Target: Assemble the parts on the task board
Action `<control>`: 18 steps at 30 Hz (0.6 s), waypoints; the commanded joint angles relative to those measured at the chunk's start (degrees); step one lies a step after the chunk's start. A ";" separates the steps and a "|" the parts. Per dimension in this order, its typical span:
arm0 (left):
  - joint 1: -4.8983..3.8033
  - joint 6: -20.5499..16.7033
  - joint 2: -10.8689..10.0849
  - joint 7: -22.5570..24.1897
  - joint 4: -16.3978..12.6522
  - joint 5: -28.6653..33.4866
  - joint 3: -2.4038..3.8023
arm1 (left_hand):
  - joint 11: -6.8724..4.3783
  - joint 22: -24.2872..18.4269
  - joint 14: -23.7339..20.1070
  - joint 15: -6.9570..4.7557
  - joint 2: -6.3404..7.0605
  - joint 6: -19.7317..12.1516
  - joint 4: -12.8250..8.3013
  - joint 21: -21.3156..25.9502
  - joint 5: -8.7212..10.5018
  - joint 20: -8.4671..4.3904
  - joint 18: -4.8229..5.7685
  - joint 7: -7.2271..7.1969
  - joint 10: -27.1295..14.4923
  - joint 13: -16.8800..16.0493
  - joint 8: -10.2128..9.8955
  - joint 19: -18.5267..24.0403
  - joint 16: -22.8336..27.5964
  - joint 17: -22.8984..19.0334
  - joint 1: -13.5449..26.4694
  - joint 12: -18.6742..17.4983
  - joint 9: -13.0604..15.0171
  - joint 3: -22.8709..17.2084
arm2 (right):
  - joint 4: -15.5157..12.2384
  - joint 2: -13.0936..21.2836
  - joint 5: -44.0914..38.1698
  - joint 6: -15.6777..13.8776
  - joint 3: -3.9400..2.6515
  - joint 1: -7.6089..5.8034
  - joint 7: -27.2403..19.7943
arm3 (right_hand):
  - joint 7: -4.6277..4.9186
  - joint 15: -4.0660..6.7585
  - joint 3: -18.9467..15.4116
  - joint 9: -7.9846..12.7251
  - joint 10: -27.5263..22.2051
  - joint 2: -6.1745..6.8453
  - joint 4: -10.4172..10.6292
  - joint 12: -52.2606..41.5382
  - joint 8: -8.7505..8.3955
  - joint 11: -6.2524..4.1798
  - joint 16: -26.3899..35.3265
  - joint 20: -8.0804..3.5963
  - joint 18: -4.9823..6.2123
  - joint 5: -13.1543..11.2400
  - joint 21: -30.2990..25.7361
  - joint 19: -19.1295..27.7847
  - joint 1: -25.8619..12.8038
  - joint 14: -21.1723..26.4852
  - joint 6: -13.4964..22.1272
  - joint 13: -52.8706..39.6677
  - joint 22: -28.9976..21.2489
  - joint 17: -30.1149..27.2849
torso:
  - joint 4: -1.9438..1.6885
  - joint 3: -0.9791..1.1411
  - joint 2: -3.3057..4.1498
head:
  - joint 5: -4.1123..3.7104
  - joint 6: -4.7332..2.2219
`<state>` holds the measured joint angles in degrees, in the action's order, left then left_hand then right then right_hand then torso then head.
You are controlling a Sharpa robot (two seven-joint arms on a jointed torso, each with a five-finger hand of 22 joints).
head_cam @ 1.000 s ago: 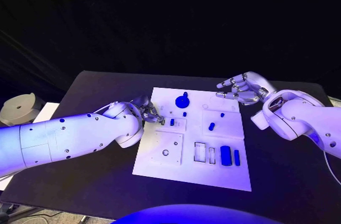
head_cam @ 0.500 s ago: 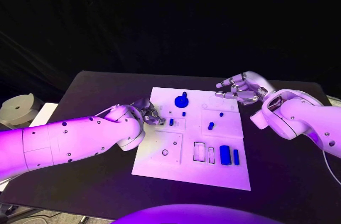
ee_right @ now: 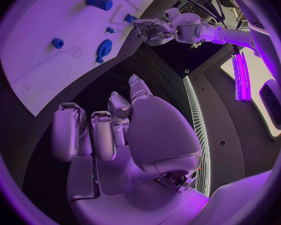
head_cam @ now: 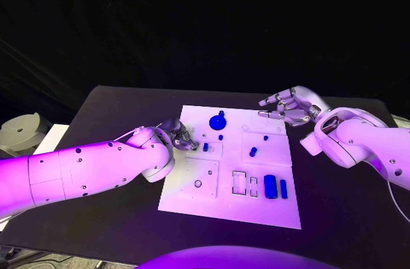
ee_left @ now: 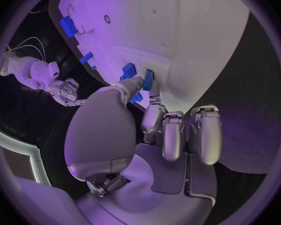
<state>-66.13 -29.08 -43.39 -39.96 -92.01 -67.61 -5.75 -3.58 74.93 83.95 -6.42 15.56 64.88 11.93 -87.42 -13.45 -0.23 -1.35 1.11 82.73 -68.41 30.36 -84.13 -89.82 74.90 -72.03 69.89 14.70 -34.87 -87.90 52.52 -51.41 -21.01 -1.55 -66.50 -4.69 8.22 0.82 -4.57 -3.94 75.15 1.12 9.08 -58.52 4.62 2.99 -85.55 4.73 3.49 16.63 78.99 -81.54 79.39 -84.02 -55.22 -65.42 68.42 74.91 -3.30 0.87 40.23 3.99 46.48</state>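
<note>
Head view: the left hand (head_cam: 178, 135) has barely moved in the last second, staying at the task board's (head_cam: 224, 204) left edge, so seating continues. Left wrist view: its fingertips pinch a small blue part (ee_left: 147, 79) against the board. Right wrist view: the right hand (ee_right: 109, 122) hovers empty, fingers loosely curled, over open table beyond the far corner.

One white task board (head_cam: 224, 205) on one black tabletop (head_cam: 119, 215) — about seven blue parts (head_cam: 271, 186), two hands (head_cam: 289, 107).
</note>
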 commanded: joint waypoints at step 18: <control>0.06 2.19 0.20 -1.74 0.55 -1.09 0.28 | -0.06 14.34 6.05 -0.32 -0.44 -0.15 -6.70 -0.01 -0.38 -0.38 0.84 -0.54 0.26 0.19 0.49 -5.55 -0.18 15.10 0.50 -0.17 0.26 -7.16 | -0.11 -0.03 -0.43 0.32 0.00 0.00 -0.61 | -0.02 0.51 -0.45 -0.02 -0.40 -0.17 -0.07 -0.17 -0.12 0.07 0.26 -0.19 0.88 0.38 -0.23 0.26 -0.22 -4.55 -0.44 0.14 -0.05 9.21 | -0.08 0.04 -0.03 | -0.05 0.19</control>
<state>-66.09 -28.89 -43.30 -40.02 -91.49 -68.35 -5.52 -3.56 74.92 83.95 -6.42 15.69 64.68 11.50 -87.42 -13.69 -0.23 -1.35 0.90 82.71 -68.27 30.65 -84.13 -89.82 74.90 -71.45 69.89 14.72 -35.31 -87.90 52.50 -51.41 -21.01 -1.55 -66.50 -4.74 8.22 0.82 -4.73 -3.94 75.15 1.12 8.92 -58.52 4.62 2.99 -85.55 4.73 3.50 16.63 78.99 -81.54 79.39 -84.02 -55.22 -65.34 68.42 74.93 -3.37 0.87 40.21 3.86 46.65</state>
